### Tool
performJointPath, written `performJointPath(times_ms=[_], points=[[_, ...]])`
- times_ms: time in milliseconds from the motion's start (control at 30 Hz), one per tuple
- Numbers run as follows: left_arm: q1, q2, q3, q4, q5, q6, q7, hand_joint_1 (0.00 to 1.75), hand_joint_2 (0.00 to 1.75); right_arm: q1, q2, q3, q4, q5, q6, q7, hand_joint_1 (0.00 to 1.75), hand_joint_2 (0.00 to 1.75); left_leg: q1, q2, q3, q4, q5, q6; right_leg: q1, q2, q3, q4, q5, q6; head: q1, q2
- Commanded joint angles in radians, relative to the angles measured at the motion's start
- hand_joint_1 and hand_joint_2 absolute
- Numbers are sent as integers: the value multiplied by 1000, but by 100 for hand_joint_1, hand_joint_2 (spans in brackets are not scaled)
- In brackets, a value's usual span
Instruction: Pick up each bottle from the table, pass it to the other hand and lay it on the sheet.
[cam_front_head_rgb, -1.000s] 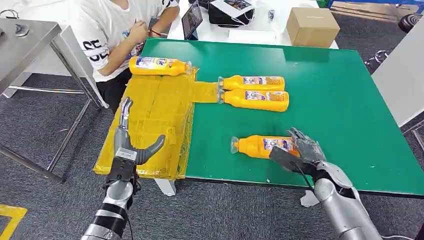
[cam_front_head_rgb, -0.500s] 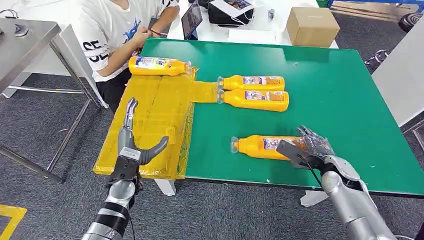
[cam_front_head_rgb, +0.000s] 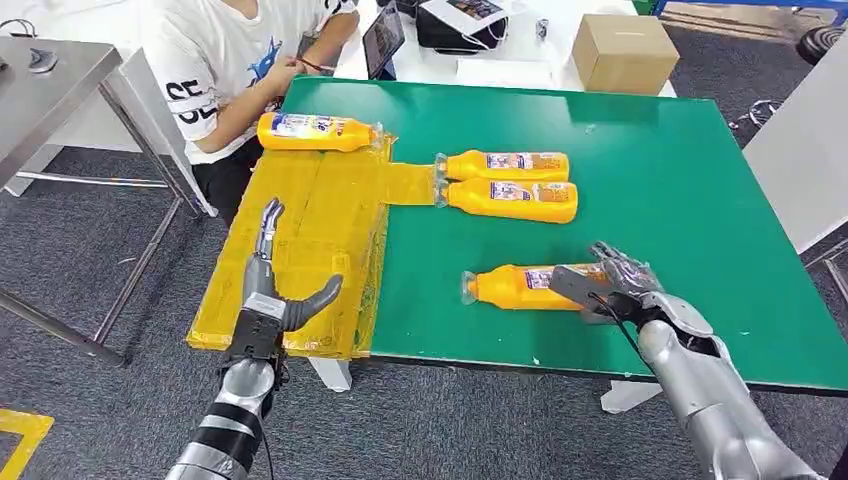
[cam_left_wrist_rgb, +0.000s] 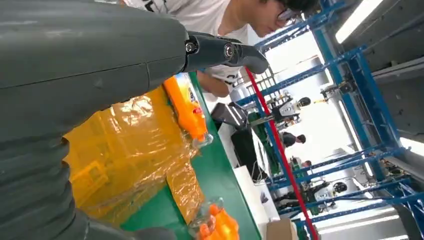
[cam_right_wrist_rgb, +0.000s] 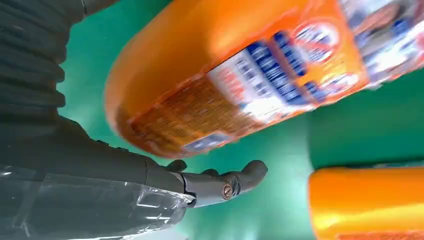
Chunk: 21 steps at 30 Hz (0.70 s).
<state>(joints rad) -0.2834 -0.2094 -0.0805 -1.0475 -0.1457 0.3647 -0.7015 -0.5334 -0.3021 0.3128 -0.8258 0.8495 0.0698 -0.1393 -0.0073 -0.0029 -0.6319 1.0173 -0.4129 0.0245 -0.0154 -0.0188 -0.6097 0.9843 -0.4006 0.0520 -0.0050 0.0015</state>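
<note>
Open beside bottle (cam_front_head_rgb: 520, 286), right robot hand (cam_front_head_rgb: 615, 285)

Grey carpet floor (cam_front_head_rgb: 80, 250), steel side table (cam_front_head_rgb: 50, 75), cardboard box (cam_front_head_rgb: 625, 52)

Both silver arms are reaching forward, both hands empty.

The left hand (cam_front_head_rgb: 272, 290) is hovering with its fingers (cam_front_head_rgb: 266, 228) pointing straight ahead and its thumb (cam_front_head_rgb: 318, 298) sticking out to the side, holding nothing. The right hand (cam_front_head_rgb: 612, 285) is spread open at the base end of the near bottle (cam_front_head_rgb: 520, 287), not holding it.
</note>
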Motion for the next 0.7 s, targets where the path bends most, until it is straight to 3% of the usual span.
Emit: performJointPath(times_ms=[33,700], points=[[-72,-7,-24,129,9,-16,3,0,175,-134,85,146,246,-13,36,-132,0,175,1,4,6,-1,-2,-2,1,5,5,-1,-1,-3,0,0],[-91,-16,-36,175,14,-30,3,0,175,-128,98,208,287,-27,56,-168,0,175,2,2,6,-1,-1,-2,2,2,5,-1,-1,-2,0,0]])
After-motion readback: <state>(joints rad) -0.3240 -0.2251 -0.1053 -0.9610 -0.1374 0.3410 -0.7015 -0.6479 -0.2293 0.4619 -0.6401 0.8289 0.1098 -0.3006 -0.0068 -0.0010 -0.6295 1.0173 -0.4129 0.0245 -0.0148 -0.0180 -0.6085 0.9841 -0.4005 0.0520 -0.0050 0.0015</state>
